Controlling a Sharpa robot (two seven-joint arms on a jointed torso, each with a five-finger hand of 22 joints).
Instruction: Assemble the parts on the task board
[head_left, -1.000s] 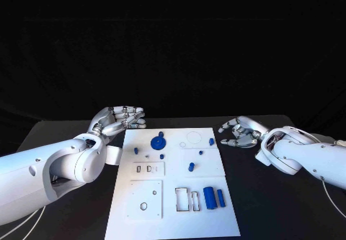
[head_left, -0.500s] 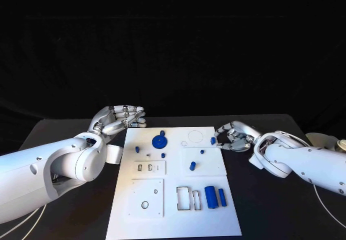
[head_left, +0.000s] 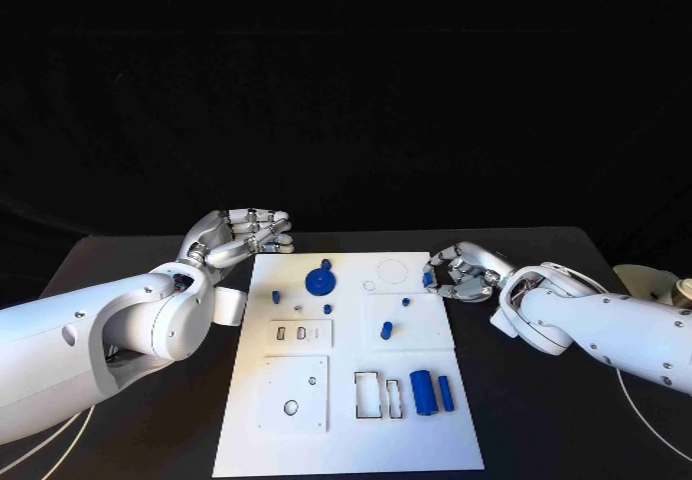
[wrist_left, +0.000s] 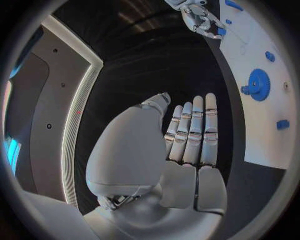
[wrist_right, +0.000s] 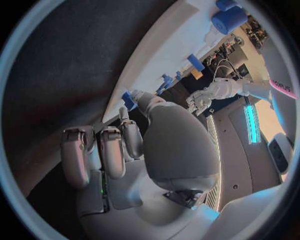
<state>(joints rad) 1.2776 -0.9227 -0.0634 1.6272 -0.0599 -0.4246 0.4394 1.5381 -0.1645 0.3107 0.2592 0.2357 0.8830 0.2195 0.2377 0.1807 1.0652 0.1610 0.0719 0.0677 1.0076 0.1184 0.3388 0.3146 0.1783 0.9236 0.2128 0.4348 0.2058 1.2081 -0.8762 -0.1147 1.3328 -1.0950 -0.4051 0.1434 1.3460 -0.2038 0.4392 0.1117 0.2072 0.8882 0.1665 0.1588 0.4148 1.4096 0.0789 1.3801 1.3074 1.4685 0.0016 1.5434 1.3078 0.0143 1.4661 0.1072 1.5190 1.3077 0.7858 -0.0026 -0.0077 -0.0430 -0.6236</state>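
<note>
The right hand (head_left: 464, 272) reaches a small part (head_left: 428, 281) at the board (head_left: 346, 440) edge; whether its fingers grip it I cannot tell. Next: a firm pinch. The left hand (head_left: 238, 237) is empty, fingers extended together.

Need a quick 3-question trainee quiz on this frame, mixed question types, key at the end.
1. True or false: the left hand holds a blue part.
2. Which hand is at the small blue part on the task board's far right edge? A) left hand B) right hand C) neither
3. Fill in: the blue gear lies on the half of the board ____ from the robot, while the blue cylinder lies on the near half.

Key:
1. False; it hovers off the board's far left corner with nothing in it.
2. B; its fingertips reach that part, though a firm grip cannot be confirmed.
3. farther
</note>
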